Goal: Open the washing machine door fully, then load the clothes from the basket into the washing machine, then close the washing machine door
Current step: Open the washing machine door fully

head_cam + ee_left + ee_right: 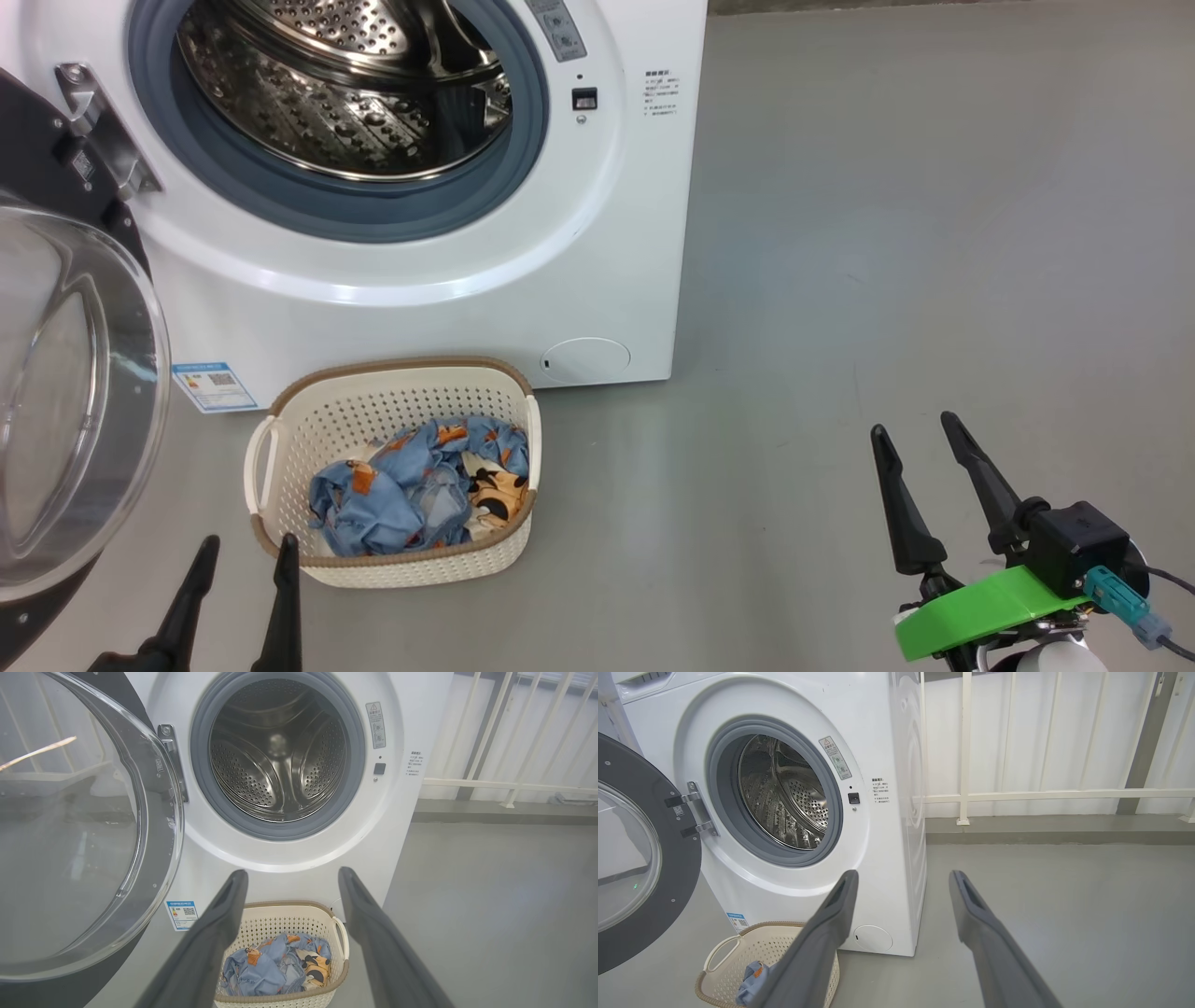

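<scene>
My left pincer (pixel 249 546) hangs with its fingers spread apart and nothing between them. It is held well above the floor, back from the basket (pixel 401 366), I judge because the clothes (pixel 420 485) bundled inside are my next pickup. My right pincer (pixel 913 425) is likewise spread and empty, well off to the right over bare floor (pixel 887 233), out of the way. The basket sits on the floor just in front of the washing machine (pixel 420 308), below its mouth, which keeps the lift to the drum (pixel 345 84) short. The door (pixel 75 392) stands swung out to the left, clear of the opening, so I reckon opening is done and loading hasn't begun.
</scene>
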